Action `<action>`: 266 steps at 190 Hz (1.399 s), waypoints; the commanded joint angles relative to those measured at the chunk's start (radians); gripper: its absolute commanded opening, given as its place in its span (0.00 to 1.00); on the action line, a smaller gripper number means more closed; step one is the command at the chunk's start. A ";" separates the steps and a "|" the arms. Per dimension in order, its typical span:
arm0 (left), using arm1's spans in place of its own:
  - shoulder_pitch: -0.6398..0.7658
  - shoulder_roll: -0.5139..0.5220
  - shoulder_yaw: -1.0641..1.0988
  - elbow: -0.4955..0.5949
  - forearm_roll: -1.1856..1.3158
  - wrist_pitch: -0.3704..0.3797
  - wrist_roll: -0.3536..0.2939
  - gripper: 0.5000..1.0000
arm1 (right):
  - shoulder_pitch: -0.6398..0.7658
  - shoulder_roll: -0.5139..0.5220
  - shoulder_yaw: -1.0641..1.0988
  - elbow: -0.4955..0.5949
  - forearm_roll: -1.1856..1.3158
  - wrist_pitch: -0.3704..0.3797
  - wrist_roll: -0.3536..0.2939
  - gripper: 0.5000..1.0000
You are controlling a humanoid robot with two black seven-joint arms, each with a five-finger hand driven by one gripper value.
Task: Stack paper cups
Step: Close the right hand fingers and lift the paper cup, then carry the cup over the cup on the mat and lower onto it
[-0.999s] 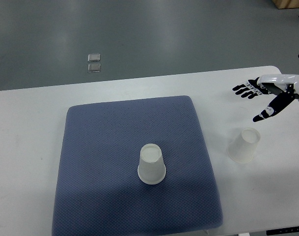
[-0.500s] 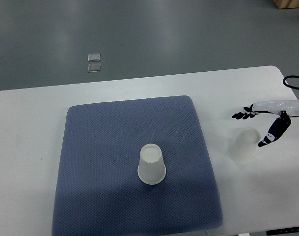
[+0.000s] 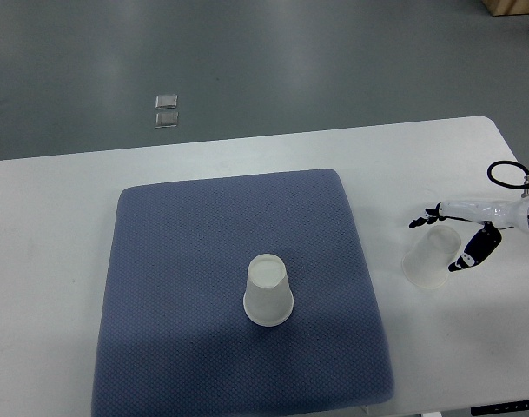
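No stacking is yet done: one paper cup [image 3: 268,291] is seen upturned on the blue mat [image 3: 177,261], the second cup [image 3: 430,259] tilted near the tabletop's right edge, flanked but not gripped by the right hand's [image 3: 459,233] spread fingers.

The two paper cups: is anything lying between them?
No object. In the top view, only the blue mat and a strip of bare white table separate the cup on the mat from the cup by the right hand.
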 commanded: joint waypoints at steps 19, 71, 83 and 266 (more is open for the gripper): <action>0.000 0.000 0.000 0.000 0.000 0.000 0.000 1.00 | 0.002 0.000 -0.020 0.000 -0.018 -0.021 0.005 0.54; 0.000 0.000 0.000 0.000 0.000 0.000 0.000 1.00 | 0.008 0.000 -0.018 0.000 -0.019 -0.020 0.020 0.41; 0.000 0.000 0.000 0.000 0.000 0.000 0.000 1.00 | 0.009 -0.001 -0.018 0.000 -0.019 -0.018 0.028 0.40; 0.000 0.000 0.000 0.000 0.000 0.000 0.000 1.00 | 0.473 0.082 -0.001 0.178 0.146 0.336 0.201 0.41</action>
